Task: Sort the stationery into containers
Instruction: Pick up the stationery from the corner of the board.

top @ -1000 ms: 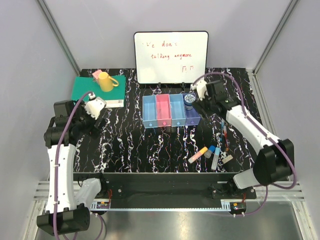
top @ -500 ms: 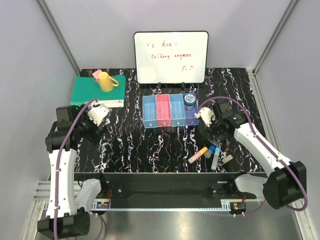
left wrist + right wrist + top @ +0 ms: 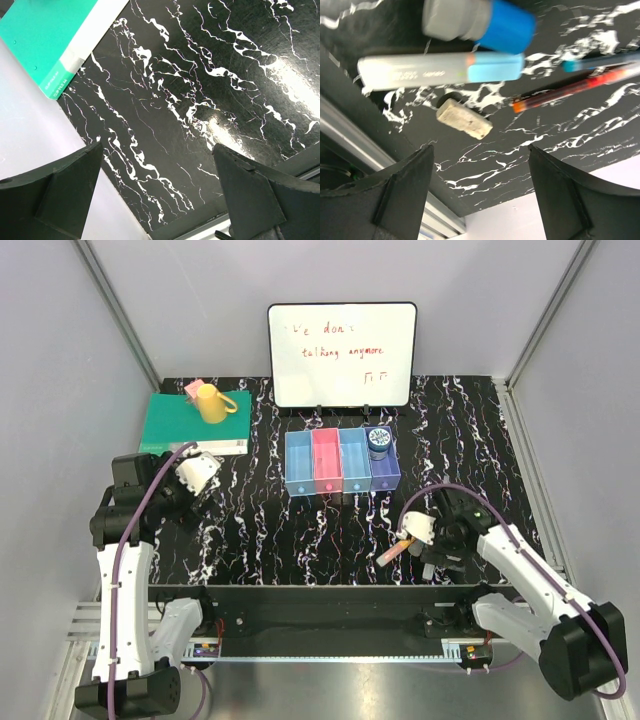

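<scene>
The four joined bins (image 3: 343, 462) stand mid-table, blue, pink-red, blue and purple. The blue-white patterned roll (image 3: 379, 442) sits at the back of the purple bin. My right gripper (image 3: 436, 558) is open and empty, low over the loose stationery near the front right. An orange-pink marker (image 3: 393, 552) lies just to its left. In the right wrist view the gripper (image 3: 480, 150) hangs just short of a tan block (image 3: 464, 118), with a pale blue marker (image 3: 440, 71), a blue-capped grey marker (image 3: 477, 22) and a red pen (image 3: 575, 87) beyond. My left gripper (image 3: 200, 492) is open and empty at the left.
A green book (image 3: 195, 421) with a yellow mug (image 3: 211, 403) on it lies at the back left; its corner shows in the left wrist view (image 3: 45, 40). A whiteboard (image 3: 341, 355) stands behind the bins. The table's front edge (image 3: 380, 145) is close to the tan block.
My right arm has swung from the purple bin down to the stationery at the front right, leaving the roll in the bin. The left arm has barely shifted.
</scene>
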Controlling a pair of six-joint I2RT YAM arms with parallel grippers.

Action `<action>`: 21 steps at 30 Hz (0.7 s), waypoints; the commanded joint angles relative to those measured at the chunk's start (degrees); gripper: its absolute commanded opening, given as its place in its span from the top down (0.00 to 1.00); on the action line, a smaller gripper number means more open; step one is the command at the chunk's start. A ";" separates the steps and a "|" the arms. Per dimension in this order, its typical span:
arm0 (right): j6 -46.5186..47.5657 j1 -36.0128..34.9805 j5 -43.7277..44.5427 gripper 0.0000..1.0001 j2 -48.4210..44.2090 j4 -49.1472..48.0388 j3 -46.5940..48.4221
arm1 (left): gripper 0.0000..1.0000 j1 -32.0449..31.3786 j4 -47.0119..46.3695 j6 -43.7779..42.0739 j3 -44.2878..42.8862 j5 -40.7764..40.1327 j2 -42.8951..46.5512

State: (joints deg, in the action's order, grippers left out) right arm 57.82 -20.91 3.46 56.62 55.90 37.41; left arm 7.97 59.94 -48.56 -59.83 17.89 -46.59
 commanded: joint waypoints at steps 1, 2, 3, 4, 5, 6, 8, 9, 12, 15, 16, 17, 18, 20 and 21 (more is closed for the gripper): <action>9.05 0.25 1.46 0.18 -2.65 1.23 -3.91 | 0.01 -0.23 -0.88 -1.54 -0.55 -0.66 0.88; 9.50 0.25 1.46 0.19 -3.26 1.14 -4.53 | 0.01 -0.23 -0.88 -1.54 -0.72 -0.75 0.88; 9.94 0.25 1.28 0.19 -3.53 1.14 -5.06 | 0.01 -0.23 -0.79 -1.37 -0.81 -0.75 0.80; 10.46 0.25 1.19 0.19 -3.71 1.14 -5.85 | 0.01 -0.23 -0.71 -1.19 -0.90 -0.75 0.71; 10.56 0.25 1.02 0.19 -3.62 1.05 -6.20 | 0.01 -0.23 -0.79 -1.10 -1.25 -0.75 0.62; 10.64 0.25 0.84 0.20 -3.54 0.88 -6.47 | 0.01 -0.23 -0.71 -1.02 -1.34 -0.75 0.36; 10.73 0.16 0.76 0.21 -3.10 0.35 -7.52 | 0.01 -0.23 -0.79 -0.75 -1.69 -0.84 0.36; 10.82 0.25 0.75 0.21 -2.92 -0.35 -7.79 | 0.01 -0.15 -0.79 -0.66 -1.86 -0.75 0.27; 11.08 0.25 0.93 0.22 -2.22 -2.71 -9.02 | 0.01 -0.32 -0.70 -0.23 -2.39 -0.75 0.01; 11.08 0.25 0.23 0.24 -1.25 -4.56 -9.55 | 0.01 -0.41 -0.53 -0.05 -2.66 -0.93 -0.17; 11.00 0.25 0.23 0.24 -0.99 -4.92 -9.63 | 0.01 -0.32 -0.62 -0.05 -2.66 -0.93 -0.34; 11.08 0.25 0.14 0.25 -0.03 -5.44 -9.72 | 0.01 -0.41 -0.62 -0.05 -2.74 -1.10 -0.35; 11.08 0.25 0.14 0.26 0.33 -5.71 -9.72 | 0.01 -0.50 -0.53 -0.05 -2.66 -1.02 -0.43; 11.26 0.25 -0.12 0.26 1.73 -6.85 -9.81 | 0.01 -0.50 -0.53 0.13 -2.83 -1.19 -0.61; 11.26 0.25 -0.21 0.27 2.09 -7.03 -9.81 | 0.01 -0.58 -0.62 0.21 -2.92 -1.19 -0.96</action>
State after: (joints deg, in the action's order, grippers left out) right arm 67.77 -20.86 3.57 57.08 52.01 27.83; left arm 7.77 60.40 -49.08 -60.34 17.54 -46.89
